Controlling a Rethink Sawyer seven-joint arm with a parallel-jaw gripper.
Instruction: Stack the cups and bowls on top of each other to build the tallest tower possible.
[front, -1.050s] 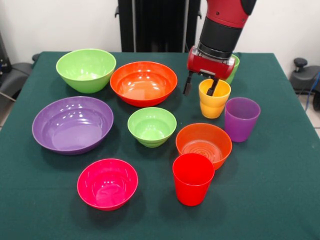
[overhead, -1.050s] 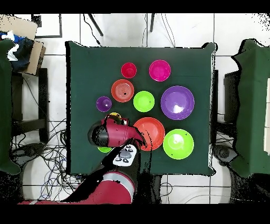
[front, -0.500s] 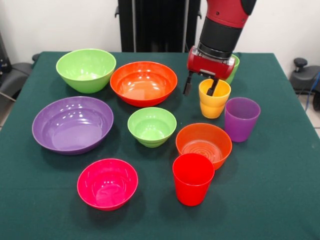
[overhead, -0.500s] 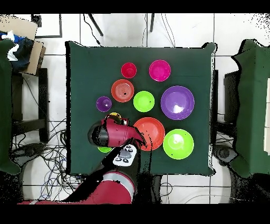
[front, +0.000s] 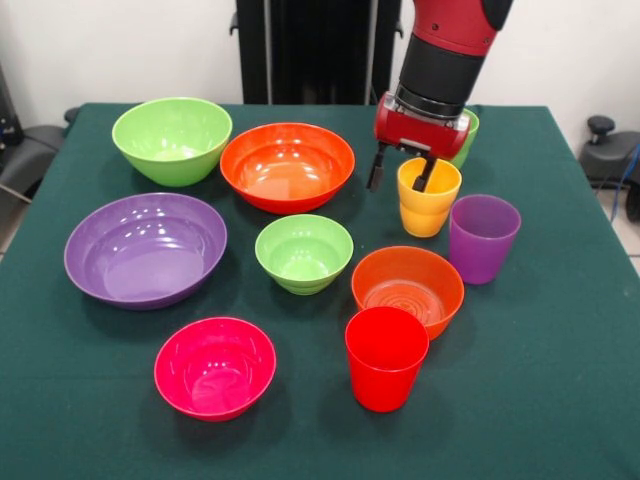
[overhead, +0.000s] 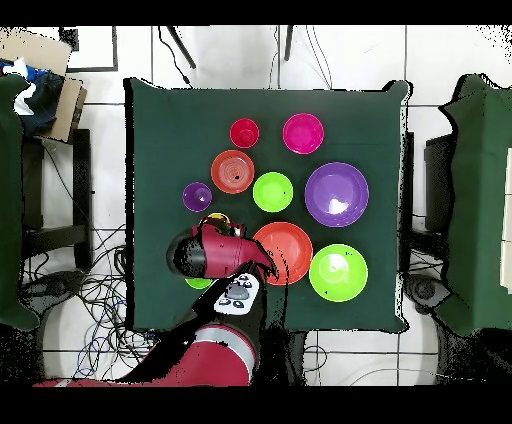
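Front: gripper (front: 401, 172) open astride the left rim of the yellow cup (front: 428, 198), one finger outside, one inside; light green cup (front: 466, 135) behind the arm, purple cup (front: 483, 237) and red cup (front: 385, 357) standing loose, bowls all unstacked on the table (front: 560, 380). Overhead: arm hiding most of the yellow cup (overhead: 217, 219), purple cup (overhead: 196, 196) just beside, large orange bowl (overhead: 284, 252) alongside. No readable writing anywhere.
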